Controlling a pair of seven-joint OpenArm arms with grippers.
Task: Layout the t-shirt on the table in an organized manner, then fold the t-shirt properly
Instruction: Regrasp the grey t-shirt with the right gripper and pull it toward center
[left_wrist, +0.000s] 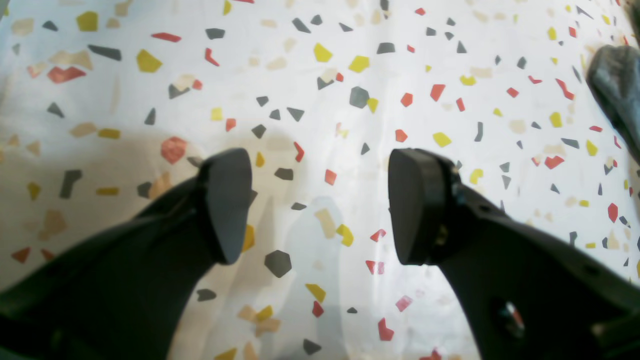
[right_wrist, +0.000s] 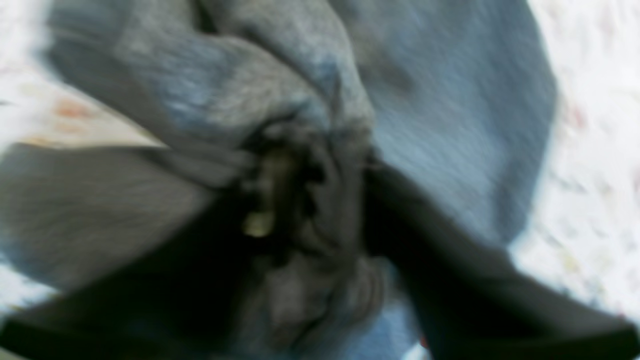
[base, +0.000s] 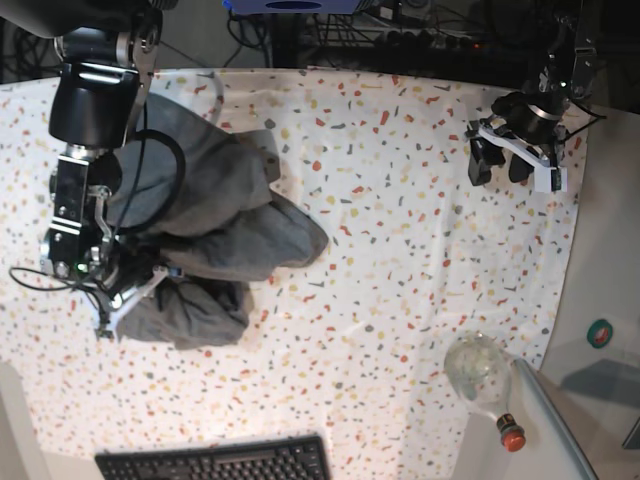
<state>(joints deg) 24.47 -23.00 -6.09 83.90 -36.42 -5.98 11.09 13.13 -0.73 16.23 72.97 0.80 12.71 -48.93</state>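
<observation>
The t-shirt (base: 215, 235) is found crumpled in a heap at the desk's (base: 400, 250) far side from the left end effector (base: 510, 160), which is held wide and empty. The right end effector (right_wrist: 320, 210) is buried in cloth; its grip cannot be told.

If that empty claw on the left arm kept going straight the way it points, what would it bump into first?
Most likely the table. In the wrist view the left gripper has its jaws apart with nothing between them, and only the speckled cloth lies ahead. The t-shirt sits off to one side, seemingly outside that line, though depth is hard to judge.
</observation>
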